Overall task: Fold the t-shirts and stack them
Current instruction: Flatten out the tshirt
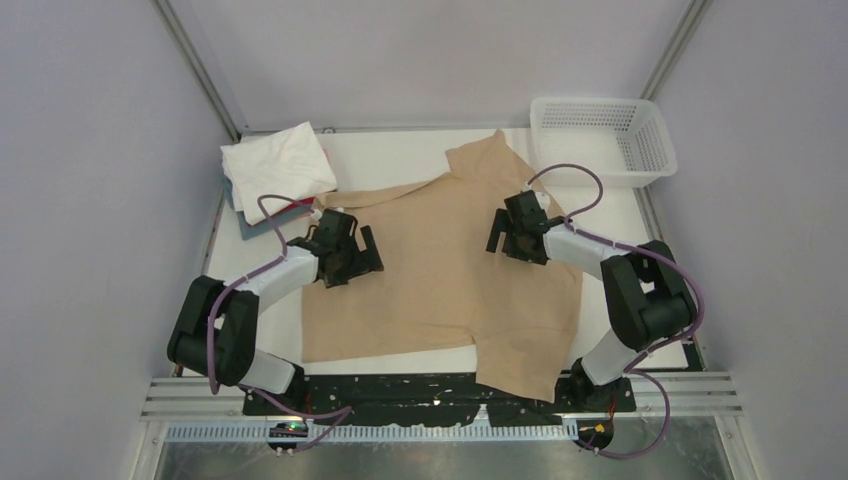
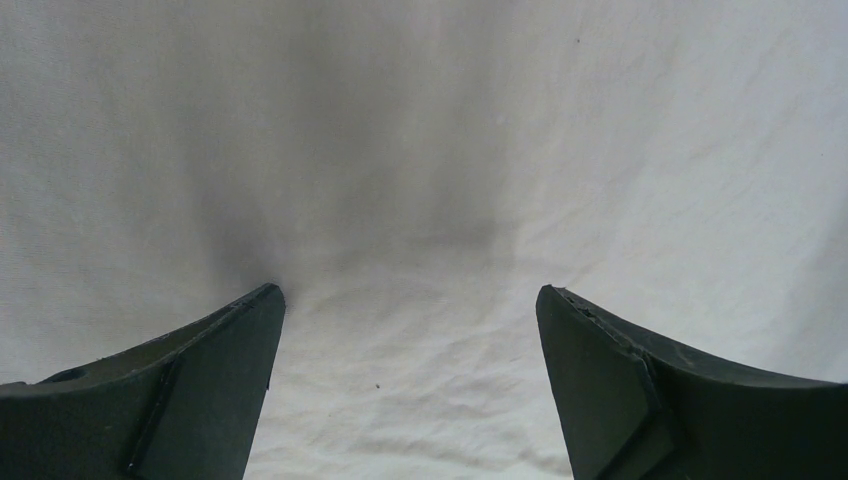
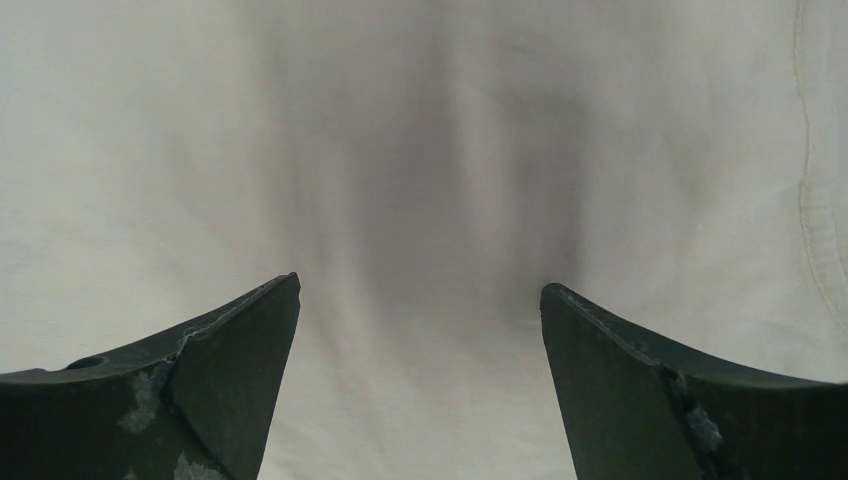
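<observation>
A tan t-shirt (image 1: 440, 270) lies spread flat over the middle of the table, one sleeve towards the back and one hanging over the near edge at the right. My left gripper (image 1: 358, 252) stands open above its left part. My right gripper (image 1: 512, 235) stands open above its right part. In the left wrist view the gripper (image 2: 410, 300) has only pale cloth (image 2: 420, 150) between its wide jaws. The right wrist view shows the same: the open gripper (image 3: 420, 295) over smooth cloth (image 3: 420, 130), with a hem at the right. A stack of folded t-shirts (image 1: 277, 165), white on top, sits at the back left.
A white plastic mesh basket (image 1: 603, 138) stands at the back right corner. Under the white folded shirt, red and grey-blue edges (image 1: 262, 218) show. Grey walls close in the table on the left, back and right.
</observation>
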Motion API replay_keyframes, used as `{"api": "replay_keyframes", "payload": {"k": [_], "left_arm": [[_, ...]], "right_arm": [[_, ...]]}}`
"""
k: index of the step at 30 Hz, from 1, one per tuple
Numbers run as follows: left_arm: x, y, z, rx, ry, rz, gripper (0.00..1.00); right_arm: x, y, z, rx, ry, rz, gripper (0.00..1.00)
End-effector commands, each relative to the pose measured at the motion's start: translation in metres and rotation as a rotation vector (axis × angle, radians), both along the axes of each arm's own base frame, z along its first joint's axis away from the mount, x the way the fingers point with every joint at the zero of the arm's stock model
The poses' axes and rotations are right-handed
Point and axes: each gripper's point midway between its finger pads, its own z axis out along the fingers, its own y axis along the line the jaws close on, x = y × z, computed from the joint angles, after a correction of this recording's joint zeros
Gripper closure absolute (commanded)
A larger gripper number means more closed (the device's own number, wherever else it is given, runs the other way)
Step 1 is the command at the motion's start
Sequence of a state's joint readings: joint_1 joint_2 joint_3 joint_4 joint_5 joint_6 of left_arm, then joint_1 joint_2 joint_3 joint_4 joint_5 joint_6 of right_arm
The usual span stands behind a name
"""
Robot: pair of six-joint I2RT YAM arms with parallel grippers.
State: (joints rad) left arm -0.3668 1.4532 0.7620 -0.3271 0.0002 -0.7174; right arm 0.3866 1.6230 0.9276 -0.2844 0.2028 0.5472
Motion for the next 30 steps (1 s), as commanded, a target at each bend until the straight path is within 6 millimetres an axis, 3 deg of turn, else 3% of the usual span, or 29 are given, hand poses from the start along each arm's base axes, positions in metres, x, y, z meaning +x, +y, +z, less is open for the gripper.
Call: {"api": "replay_keyframes", "payload": {"k": [1, 10, 14, 17, 20, 25, 27, 30], "left_arm": [[-0.001, -0.011, 0.004, -0.048, -0.026, -0.014, 0.00], [-0.041, -0.023, -0.015, -0.051, 0.043, -0.038, 0.00], [-0.067, -0.021, -0.022, -0.057, 0.077, -0.041, 0.00], [-0.069, -0.017, -0.017, -0.051, 0.055, -0.037, 0.00], [-0.044, -0.013, 0.005, 0.007, -0.019, -0.024, 0.00], [0.023, -0.016, 0.059, 0.060, -0.174, 0.020, 0.00], [0.049, -0.015, 0.072, 0.054, -0.202, 0.042, 0.00], [0.083, -0.016, 0.074, 0.030, -0.201, 0.062, 0.00]], "right_arm": [[-0.023, -0.021, -0.016, 0.023, 0.058, -0.084, 0.05], [-0.081, -0.063, -0.032, 0.038, 0.125, -0.187, 0.05], [-0.088, -0.069, -0.026, 0.044, 0.108, -0.188, 0.05], [-0.082, -0.065, -0.019, 0.056, 0.079, -0.150, 0.05], [-0.071, -0.063, -0.011, 0.056, 0.043, -0.133, 0.05], [-0.056, -0.062, 0.004, 0.051, 0.002, -0.118, 0.05], [-0.056, -0.064, 0.004, 0.038, 0.001, -0.119, 0.05], [-0.056, -0.066, 0.002, 0.024, 0.002, -0.119, 0.05]]}}
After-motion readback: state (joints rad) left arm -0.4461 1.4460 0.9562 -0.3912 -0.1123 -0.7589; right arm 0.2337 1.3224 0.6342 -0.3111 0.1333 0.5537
